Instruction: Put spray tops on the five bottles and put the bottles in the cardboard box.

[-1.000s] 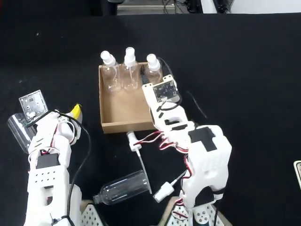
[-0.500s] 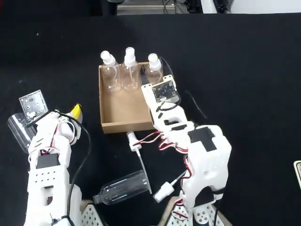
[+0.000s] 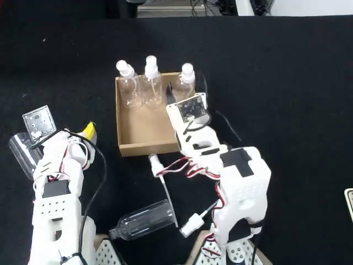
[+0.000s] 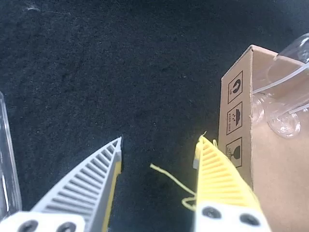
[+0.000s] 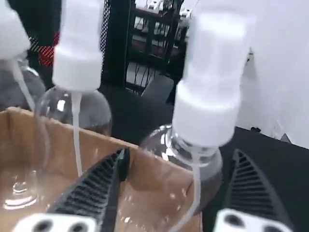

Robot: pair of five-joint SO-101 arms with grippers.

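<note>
High view: noted three capped bottles (image 3: 150, 83) at the cardboard box's (image 3: 144, 149) 12 o'clock wall, one uncapped bottle (image 3: 144, 220) lying at 6 o'clock.

Left wrist view: found left gripper (image 4: 159, 142) open, empty.

Right wrist view: found right gripper (image 5: 179, 157) open astride the 1 o'clock bottle (image 5: 203, 111); judged tipping likely if clipped on withdrawal.

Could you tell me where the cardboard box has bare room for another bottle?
The cardboard box floor is bare from its near wall up to the bottles. The far wall is crowded: three bottles, with the right hand around the rightmost bottle.
</note>
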